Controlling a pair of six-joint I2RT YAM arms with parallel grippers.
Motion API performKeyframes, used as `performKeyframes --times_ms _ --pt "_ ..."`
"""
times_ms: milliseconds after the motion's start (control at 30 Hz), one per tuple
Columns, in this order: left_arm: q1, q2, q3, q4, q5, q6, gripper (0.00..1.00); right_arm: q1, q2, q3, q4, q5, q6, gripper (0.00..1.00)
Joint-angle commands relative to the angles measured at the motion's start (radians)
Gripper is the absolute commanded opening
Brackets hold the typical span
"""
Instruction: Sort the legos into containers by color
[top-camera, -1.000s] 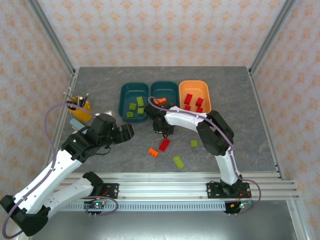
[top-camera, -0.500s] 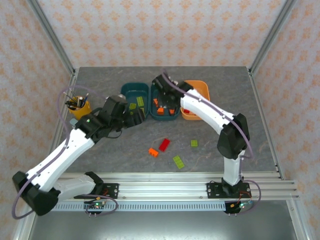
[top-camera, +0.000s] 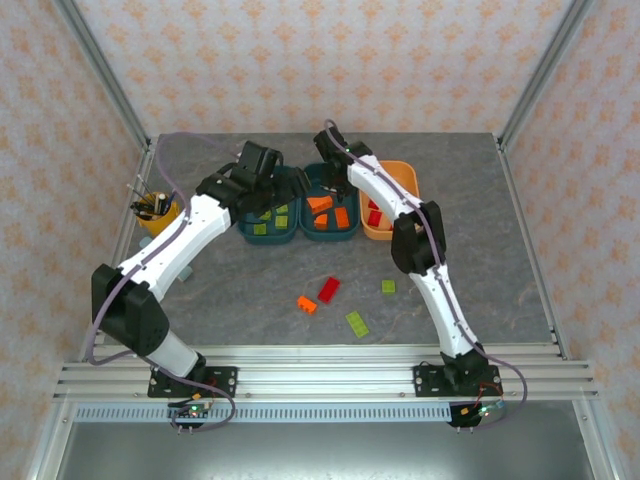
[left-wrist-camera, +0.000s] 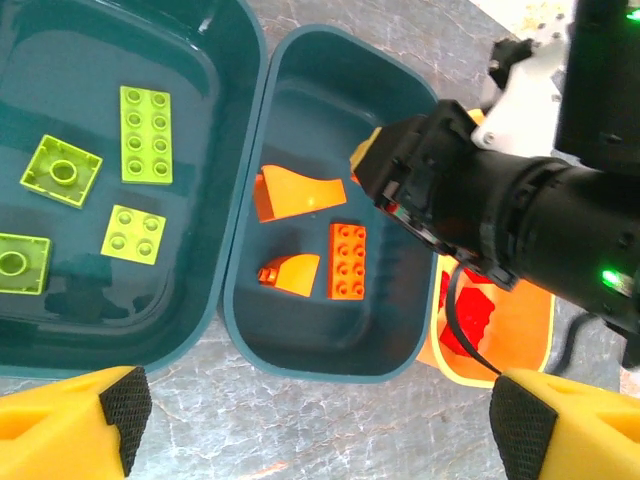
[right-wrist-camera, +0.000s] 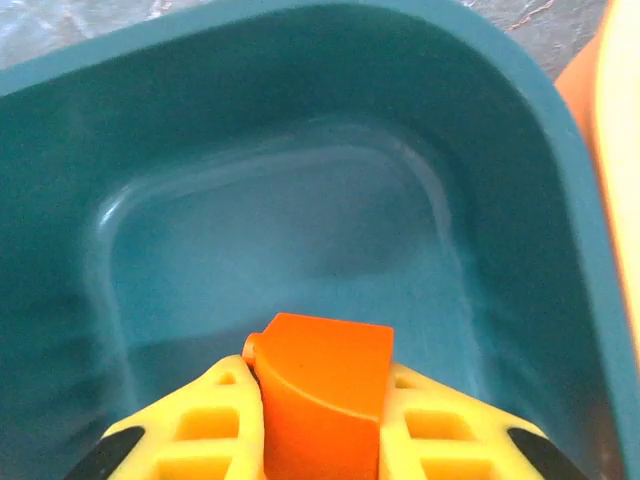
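My right gripper (right-wrist-camera: 320, 395) is shut on an orange brick (right-wrist-camera: 322, 385) and holds it above the middle teal tray (right-wrist-camera: 300, 150). In the left wrist view that brick (left-wrist-camera: 366, 152) hangs over the tray's far right part. Three orange bricks (left-wrist-camera: 346, 260) lie in this tray (left-wrist-camera: 300, 345). The left teal tray (left-wrist-camera: 190, 320) holds several yellow-green bricks (left-wrist-camera: 145, 135). Red bricks (left-wrist-camera: 475, 315) lie in the orange tray (top-camera: 402, 178). My left gripper (left-wrist-camera: 320, 412) hangs open high over the trays' near rims, with nothing between its fingers (left-wrist-camera: 125, 400).
Loose on the table in front of the trays are an orange brick (top-camera: 306, 304), a red brick (top-camera: 329, 289) and two yellow-green bricks (top-camera: 388, 286) (top-camera: 356, 322). A yellow pen cup (top-camera: 155, 210) stands at the left. The right arm (left-wrist-camera: 520, 220) crosses above the orange tray.
The right gripper rose from the table and carried the orange brick back over the middle teal tray. The left arm swung from the near left to above the trays.
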Motion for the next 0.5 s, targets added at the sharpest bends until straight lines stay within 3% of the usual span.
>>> performKeyframes --times_ms 0,100,300,467 --pt "0.001 -0.003 0.009 0.016 0.012 0.016 0.91 -0.007 0.032 0.068 -0.038 -0.011 0.005 0.23" --pt "0.001 -0.019 -0.027 0.024 0.012 0.013 0.91 -0.012 0.049 0.067 -0.03 -0.027 0.018 0.29" --pt "0.001 -0.062 -0.071 -0.005 0.008 0.023 0.9 -0.012 0.021 0.089 -0.059 -0.064 0.016 0.51" --pt "0.001 -0.124 -0.09 -0.085 -0.009 0.062 0.9 0.001 -0.136 0.029 -0.064 -0.027 -0.005 0.55"
